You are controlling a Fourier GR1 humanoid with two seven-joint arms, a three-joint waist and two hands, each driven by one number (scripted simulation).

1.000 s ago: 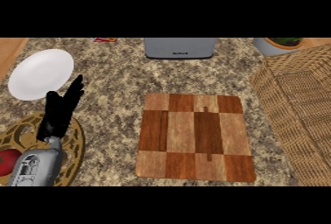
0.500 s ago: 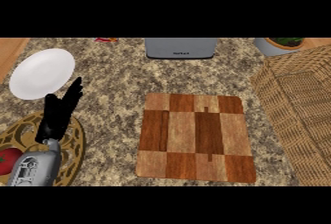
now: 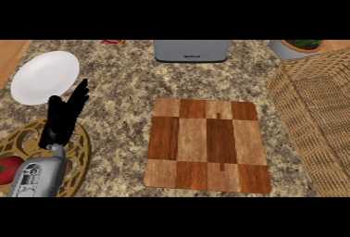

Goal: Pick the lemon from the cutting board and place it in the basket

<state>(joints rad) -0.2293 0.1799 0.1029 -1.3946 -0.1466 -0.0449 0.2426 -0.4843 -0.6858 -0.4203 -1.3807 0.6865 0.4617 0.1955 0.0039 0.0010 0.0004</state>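
In the head view we see our left hand, black on its grey forearm, at the lower left with its fingers straight and close together, pointing up and away; it holds nothing. It hangs over the edge of a round gold openwork trivet, with a red tomato at the frame's edge down to its left. Just beyond the fingertips lies a white oval plate. To the hand's right, well apart, sits the checkered wooden cutting board, and we can make out no lemon on it. Farther right stands the woven wicker basket; we cannot tell what it contains. Far ahead are a grey appliance and a potted plant.
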